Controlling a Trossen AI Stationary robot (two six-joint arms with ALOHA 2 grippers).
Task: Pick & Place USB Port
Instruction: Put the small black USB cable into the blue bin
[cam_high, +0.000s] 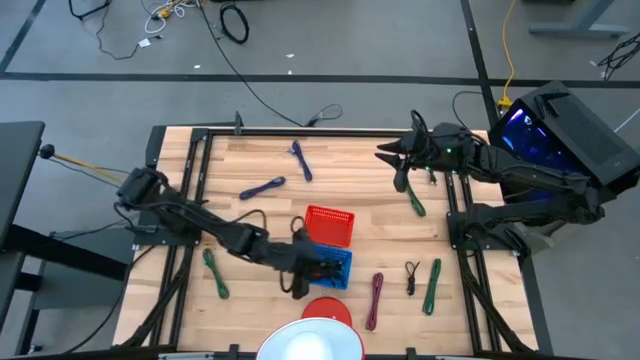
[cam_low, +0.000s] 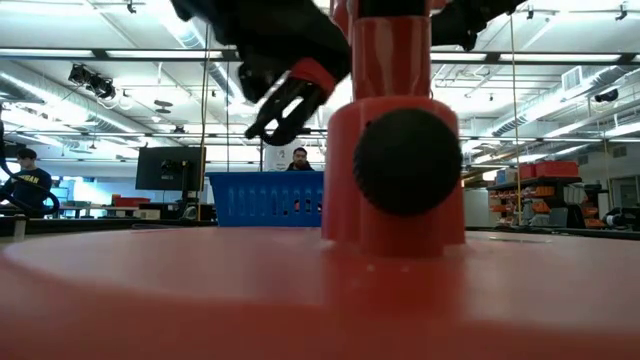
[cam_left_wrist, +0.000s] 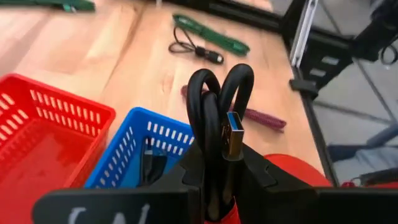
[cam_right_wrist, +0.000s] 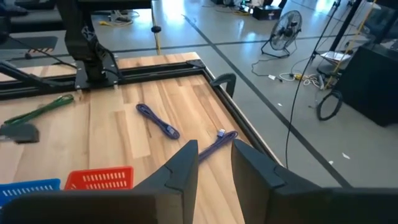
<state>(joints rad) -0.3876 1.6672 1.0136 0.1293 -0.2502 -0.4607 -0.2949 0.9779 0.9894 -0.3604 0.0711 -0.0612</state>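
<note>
I've got the left gripper (cam_left_wrist: 217, 180) pinching a folded black USB cable (cam_left_wrist: 214, 106), its loops standing up between the fingers and the blue-tongued plug (cam_left_wrist: 233, 134) facing me in the left wrist view. From above, that gripper (cam_high: 300, 268) reaches over the blue basket (cam_high: 335, 262), in past its left edge, with the red basket (cam_high: 330, 225) right behind it. There's already something dark lying in the blue basket (cam_left_wrist: 140, 155), probably another cable, though I can't make it out well.

My call: this is the carry-over before the drop. I want to ease the wrist further over the blue basket's middle, not its rim, since a springy coil like this can catch the wall and flop out onto the table (cam_high: 250, 215). Get low, then let go, and lift straight up so the loops don't snag.

Right gripper (cam_right_wrist: 214, 165) hangs over the far right corner, fingers spread, nothing in them; a green cable (cam_high: 416, 204) lies close beneath it.
</note>
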